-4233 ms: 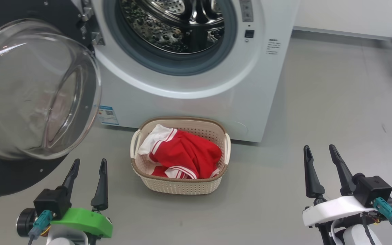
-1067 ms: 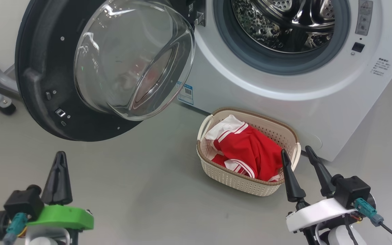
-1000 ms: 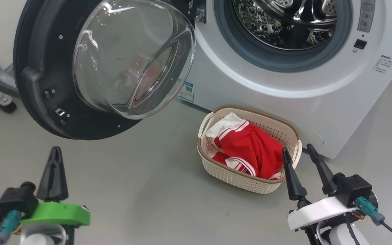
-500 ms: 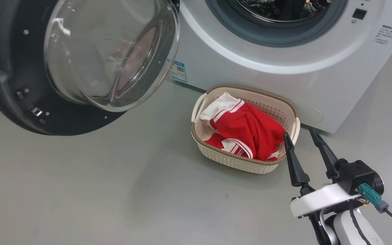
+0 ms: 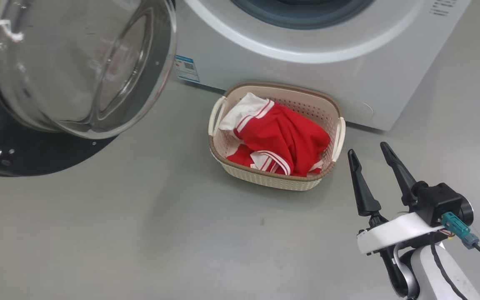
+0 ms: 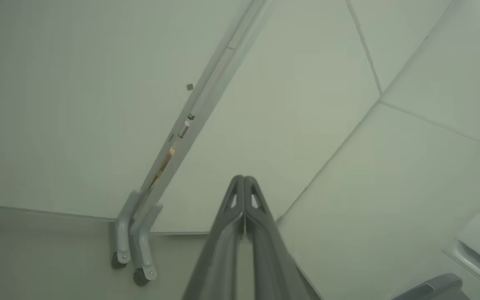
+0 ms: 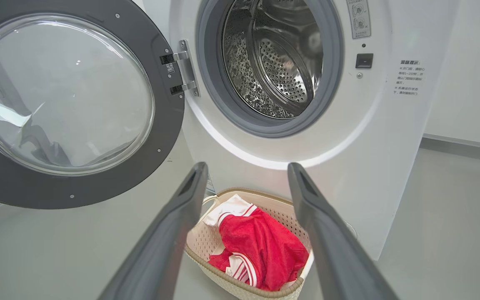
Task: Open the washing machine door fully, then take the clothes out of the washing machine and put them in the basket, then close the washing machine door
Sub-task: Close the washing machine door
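From the head: washing machine door (image 5: pixel 69 96) swung open at the upper left, clear glass bowl (image 5: pixel 81 54) bulging toward the camera, black rim (image 5: pixel 27 156) below it. To its right the white front of the washing machine (image 5: pixel 290 71), with a small blue label (image 5: pixel 186 68) low on it. On the grey floor (image 5: pixel 140 233), just in front of the machine, the cream basket (image 5: pixel 265 180) with a brown rim; inside it the clothes (image 5: pixel 281 139), red with white stripe trim, lying in a heap. At the lower right the right claw (image 5: pixel 367 148), fingers spread wide, holding nothing, near the right handle (image 5: pixel 340 133) of the basket and not touching it. From the left wrist: left claw (image 6: pixel 244 180) closed completely, both fingers pressed together tip to tip, nothing between them; pointing at pale wall panels (image 6: pixel 306 104) and at a grey frame on castors (image 6: pixel 133 246) standing at the foot of the wall. From the right wrist: right claw with fingers far apart and nothing gripped; between them, farther off, the basket with the red clothes in it. Above the basket the round opening of the machine, grey rubber ring (image 7: pixel 223 104) around the perforated steel drum (image 7: pixel 281 62). Door hanging on its hinge (image 7: pixel 181 73) at the left of the opening, swung wide away from it, glass bowl facing this camera.
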Tool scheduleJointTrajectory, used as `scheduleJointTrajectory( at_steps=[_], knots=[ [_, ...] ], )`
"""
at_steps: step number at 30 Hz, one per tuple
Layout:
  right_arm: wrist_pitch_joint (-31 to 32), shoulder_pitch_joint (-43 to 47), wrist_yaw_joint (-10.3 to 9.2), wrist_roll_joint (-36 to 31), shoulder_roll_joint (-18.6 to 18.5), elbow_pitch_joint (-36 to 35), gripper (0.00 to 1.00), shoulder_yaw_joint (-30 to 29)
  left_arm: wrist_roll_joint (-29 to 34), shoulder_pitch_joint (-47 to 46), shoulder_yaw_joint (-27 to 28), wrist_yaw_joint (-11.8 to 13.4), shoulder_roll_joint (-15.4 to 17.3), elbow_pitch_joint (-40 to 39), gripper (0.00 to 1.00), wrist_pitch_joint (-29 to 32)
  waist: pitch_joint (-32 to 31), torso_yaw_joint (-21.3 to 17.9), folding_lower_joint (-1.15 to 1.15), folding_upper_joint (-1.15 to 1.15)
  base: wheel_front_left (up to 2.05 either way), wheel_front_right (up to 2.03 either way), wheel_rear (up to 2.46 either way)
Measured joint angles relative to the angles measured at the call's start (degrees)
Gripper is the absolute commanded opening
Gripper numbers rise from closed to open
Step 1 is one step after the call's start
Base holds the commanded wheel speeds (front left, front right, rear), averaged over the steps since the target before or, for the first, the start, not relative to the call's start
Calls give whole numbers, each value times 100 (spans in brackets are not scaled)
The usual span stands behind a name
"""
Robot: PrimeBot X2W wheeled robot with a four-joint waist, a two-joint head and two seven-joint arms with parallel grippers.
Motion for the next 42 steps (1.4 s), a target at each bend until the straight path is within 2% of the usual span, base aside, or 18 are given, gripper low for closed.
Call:
scheduleJointTrajectory(
  at_steps=[5, 9, 15, 23, 36, 42],
  knots=[
    [-1, -82, 0, 0, -12, 3, 100, 25, -600, -309, 671, 525, 34, 771, 0, 563, 89, -194, 0, 0, 0, 0, 0],
    [-1, -91, 0, 0, -21, 12, 100, 30, -1050, -647, 1273, 917, 66, 1243, 0, 714, 137, -339, 0, 0, 0, 0, 0],
    [-7, -99, 0, 1, -40, 36, 100, 41, -1271, -857, 1662, 931, 198, 1796, 0, 946, 177, -503, 0, 0, 0, 0, 0],
    [-9, -138, 0, 1, -64, 41, 100, -18, -1330, -1220, 1631, 931, 225, 2301, 0, 1266, 208, -592, 0, 0, 0, 0, 0],
    [-43, -176, 1, 2, -51, 164, 100, 52, -1294, -1423, 1188, 931, 187, 3016, 0, 2124, 107, -646, 0, 0, 0, 0, 0],
    [-60, -177, 1, 2, -47, 178, 100, 66, -1294, -1446, 962, 931, 178, 3058, 0, 2484, 61, -657, 0, 0, 0, 0, 0]
  ],
)
